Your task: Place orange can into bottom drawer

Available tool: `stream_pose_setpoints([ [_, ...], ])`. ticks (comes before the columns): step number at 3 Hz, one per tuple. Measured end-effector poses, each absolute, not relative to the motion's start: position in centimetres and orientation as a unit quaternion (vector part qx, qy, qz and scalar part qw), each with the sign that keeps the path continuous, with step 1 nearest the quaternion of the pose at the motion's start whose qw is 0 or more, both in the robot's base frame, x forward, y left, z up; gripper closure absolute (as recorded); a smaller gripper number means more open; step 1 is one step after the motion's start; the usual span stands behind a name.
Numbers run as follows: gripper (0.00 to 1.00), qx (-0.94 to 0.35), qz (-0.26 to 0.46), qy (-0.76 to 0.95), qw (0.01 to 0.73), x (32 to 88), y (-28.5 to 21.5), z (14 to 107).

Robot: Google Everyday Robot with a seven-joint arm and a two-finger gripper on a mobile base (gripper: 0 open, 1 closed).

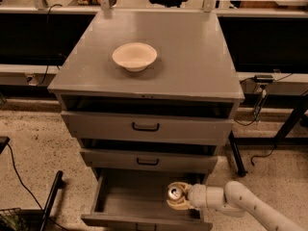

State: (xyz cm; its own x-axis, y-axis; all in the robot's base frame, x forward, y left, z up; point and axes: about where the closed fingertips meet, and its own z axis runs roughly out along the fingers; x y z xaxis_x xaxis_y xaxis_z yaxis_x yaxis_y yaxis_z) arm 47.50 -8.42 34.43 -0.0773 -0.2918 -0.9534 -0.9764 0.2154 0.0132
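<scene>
The orange can (174,193) shows its silver top with pull tab and sits between the pale fingers of my gripper (177,197), which is shut on it. The gripper reaches in from the lower right and holds the can inside the pulled-out bottom drawer (120,201), at its right side, low over the grey tray floor. I cannot tell whether the can touches the floor. The can's label is mostly hidden by the fingers.
A cream bowl (134,56) sits on the cabinet top (192,57). The two upper drawers with black handles (145,127) stand slightly open above the gripper. Cables and a black bar (50,198) lie on the speckled floor at left; table legs stand at right.
</scene>
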Motion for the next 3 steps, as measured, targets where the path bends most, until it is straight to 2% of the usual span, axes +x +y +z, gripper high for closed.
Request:
stream_pose_setpoints([
  [1, 1.0, -0.501, 0.405, 0.623, 0.443, 47.6, -6.6, 32.0],
  [3, 1.0, -0.493, 0.464, 0.591, 0.438, 49.0, 0.2, 25.2],
])
